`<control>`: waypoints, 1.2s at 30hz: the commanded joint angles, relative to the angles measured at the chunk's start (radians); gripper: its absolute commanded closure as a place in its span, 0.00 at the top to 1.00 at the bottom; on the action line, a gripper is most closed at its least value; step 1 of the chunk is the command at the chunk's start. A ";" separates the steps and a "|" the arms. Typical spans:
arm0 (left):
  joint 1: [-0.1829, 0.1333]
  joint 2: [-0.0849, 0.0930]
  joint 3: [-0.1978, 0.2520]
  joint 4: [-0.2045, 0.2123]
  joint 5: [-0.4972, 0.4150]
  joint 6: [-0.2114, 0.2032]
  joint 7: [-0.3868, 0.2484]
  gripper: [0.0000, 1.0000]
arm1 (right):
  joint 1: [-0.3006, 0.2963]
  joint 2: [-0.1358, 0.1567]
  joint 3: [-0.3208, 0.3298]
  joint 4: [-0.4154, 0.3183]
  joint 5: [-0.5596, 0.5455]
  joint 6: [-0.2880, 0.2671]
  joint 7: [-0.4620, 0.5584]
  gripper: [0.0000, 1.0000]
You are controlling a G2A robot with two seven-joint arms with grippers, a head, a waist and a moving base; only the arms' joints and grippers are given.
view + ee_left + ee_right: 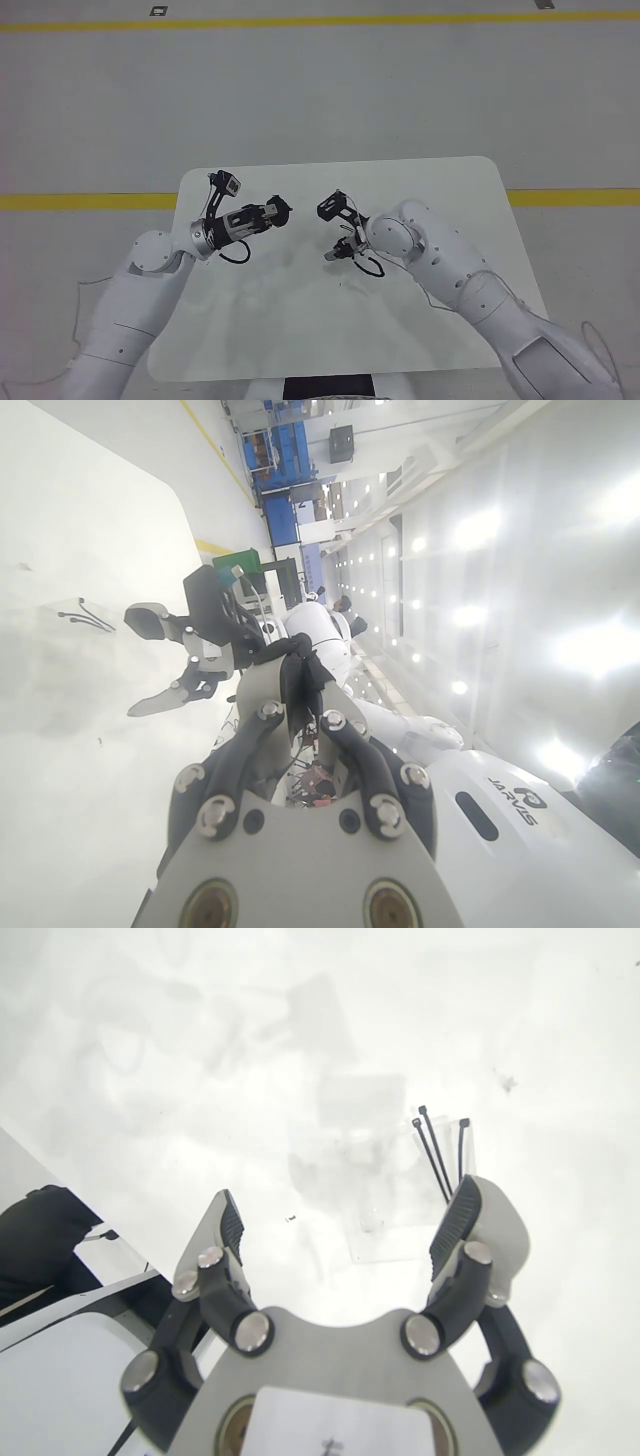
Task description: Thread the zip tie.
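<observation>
Three black zip ties [440, 1153] lie side by side on a clear plastic sheet [390, 1233] on the white table [480, 180]. My right gripper [345, 1198] hovers open just above them, one ribbed finger [457, 1215] over their tails, nothing between the pads. The ties [85, 620] also show in the left wrist view, beyond the open right gripper [145, 662]. My left gripper [300, 650] is held above the table, shut on a black crumpled bundle [297, 672] that I cannot identify. In the top view the left gripper [283, 210] faces the right gripper [333, 257] across a short gap.
Small dark specks [507, 1083] mark the tabletop. The table's near edge [125, 1238] runs well away from the right wrist. Yellow floor lines [100, 201] pass beside and behind the table. Bare tabletop spreads to the right [450, 210] and front [260, 330].
</observation>
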 commanded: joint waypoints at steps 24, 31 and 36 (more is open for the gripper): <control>0.000 0.000 0.000 0.000 0.000 0.000 0.000 0.00 | 0.001 0.001 0.020 0.062 -0.020 -0.065 -0.067 0.33; 0.000 0.000 0.000 0.000 0.000 0.000 0.000 0.00 | 0.009 -0.006 0.016 0.098 -0.015 -0.077 -0.081 0.33; 0.000 0.000 0.000 0.000 0.000 0.000 0.000 0.00 | 0.012 -0.010 0.014 0.113 -0.007 -0.080 -0.087 0.34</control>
